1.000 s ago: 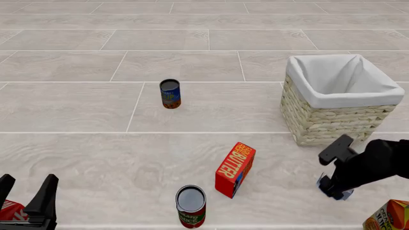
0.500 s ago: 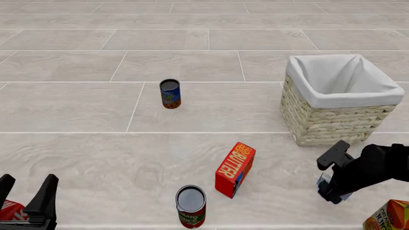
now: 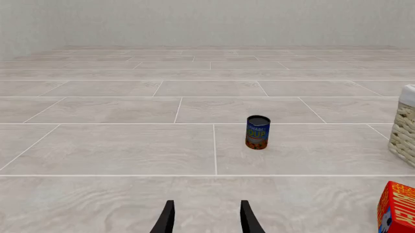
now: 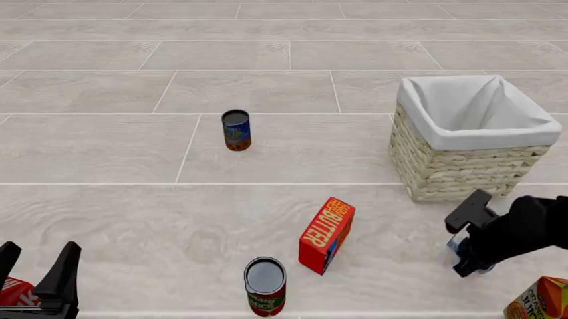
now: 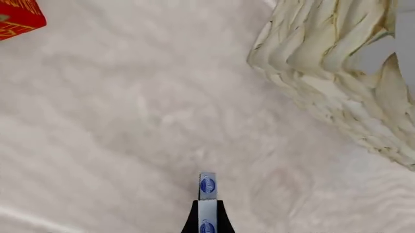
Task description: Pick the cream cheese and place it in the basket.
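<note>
The cream cheese, a thin pale box with a blue oval logo, shows edge-on between the right fingers in the right wrist view. In the front view only a pale blue sliver of the cream cheese peeks out beside my right gripper, which is shut on it just above the floor. The wicker basket with its white liner stands just beyond that gripper, its woven wall close by. My left gripper is open at the near left with nothing between its fingers.
A red-orange butter box stands left of the right gripper, with a red can in front of it. A blue can stands farther back. An orange carton sits at the near right corner, a red item by the left gripper.
My right gripper, holding the cream cheese, dipped slightly and then shifted a little right and up toward the basket. The left arm stayed still.
</note>
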`<state>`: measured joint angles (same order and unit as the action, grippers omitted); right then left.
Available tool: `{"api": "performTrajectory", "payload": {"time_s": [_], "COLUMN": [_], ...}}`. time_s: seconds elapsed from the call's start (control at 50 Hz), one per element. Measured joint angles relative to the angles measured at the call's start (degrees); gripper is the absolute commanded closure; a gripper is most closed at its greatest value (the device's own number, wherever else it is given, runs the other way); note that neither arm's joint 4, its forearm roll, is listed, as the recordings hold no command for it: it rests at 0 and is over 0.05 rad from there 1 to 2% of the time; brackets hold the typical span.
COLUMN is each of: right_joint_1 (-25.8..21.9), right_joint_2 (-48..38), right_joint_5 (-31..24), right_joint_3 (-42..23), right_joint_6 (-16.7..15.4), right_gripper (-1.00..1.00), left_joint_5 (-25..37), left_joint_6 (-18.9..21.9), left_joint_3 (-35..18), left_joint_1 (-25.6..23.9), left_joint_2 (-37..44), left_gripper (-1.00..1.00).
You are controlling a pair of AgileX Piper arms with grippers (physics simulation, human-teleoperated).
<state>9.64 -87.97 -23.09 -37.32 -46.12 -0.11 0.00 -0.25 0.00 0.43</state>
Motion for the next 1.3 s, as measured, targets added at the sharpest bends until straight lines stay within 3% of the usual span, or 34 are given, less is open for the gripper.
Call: {"api": "performTrajectory", "payload": {"time_s": [0.48, 0.76, 0.84, 1.3], "right_joint_1": [-2.1, -5.8, -7.1, -16.9], "right_joint_2": [7.2, 13.1, 14.7, 24.3], "right_joint_5": [-6.3, -12.1, -13.8, -23.9], "right_joint_3": [-2.2, -4.4, -5.1, -12.8], "right_joint_6": [-0.2, 2.1, 3.4, 17.8], "right_gripper": [1.0, 1.0, 1.0, 1.0], "left_joint_5": [0.0, 0.0, 0.0, 0.0], "left_joint_6": [0.0, 0.0, 0.0, 0.0], "left_joint_3": [0.0, 0.0, 0.0, 0.0], "left_joint_1": [0.0, 0.0, 0.0, 0.0], "left_joint_2": [0.0, 0.0, 0.0, 0.0], "left_gripper": [-1.0, -1.0, -1.0, -1.0]}}
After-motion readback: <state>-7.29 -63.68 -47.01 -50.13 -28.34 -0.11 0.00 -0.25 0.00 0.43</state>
